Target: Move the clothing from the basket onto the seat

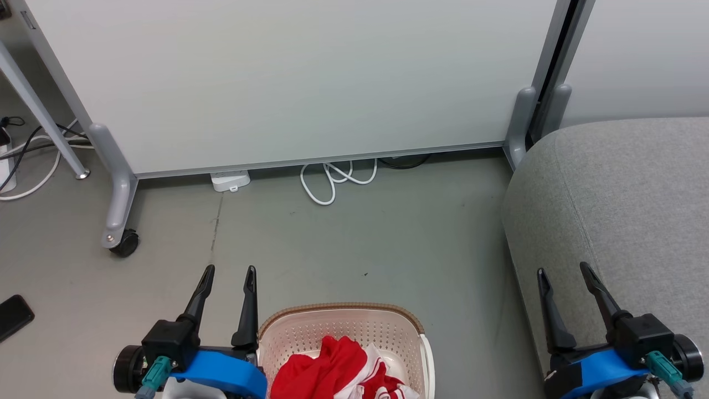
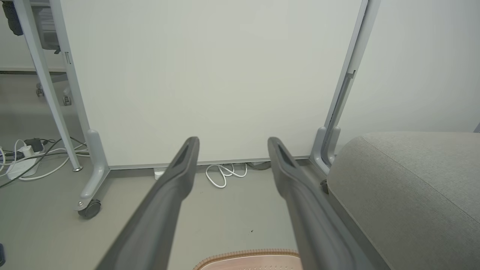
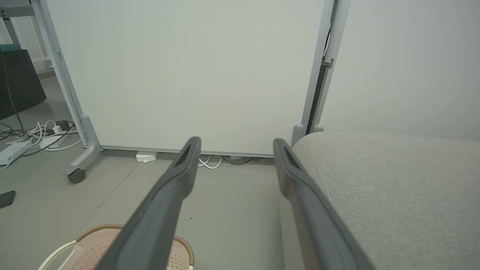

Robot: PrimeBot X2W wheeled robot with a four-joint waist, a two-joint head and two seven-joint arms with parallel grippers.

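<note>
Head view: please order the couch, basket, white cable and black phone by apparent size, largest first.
1. couch
2. basket, cut off below
3. white cable
4. black phone, partly out of frame, so the last two are unsure

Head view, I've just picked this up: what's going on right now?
Nothing is being handled yet. The red and white clothing lies in the basket on the floor. The left gripper and right gripper are both open and empty. The part of the grey seat in view has no clothing on it.

One basket (image 1: 338, 306), one seat (image 1: 626, 194), one phone (image 1: 14, 316)
</note>
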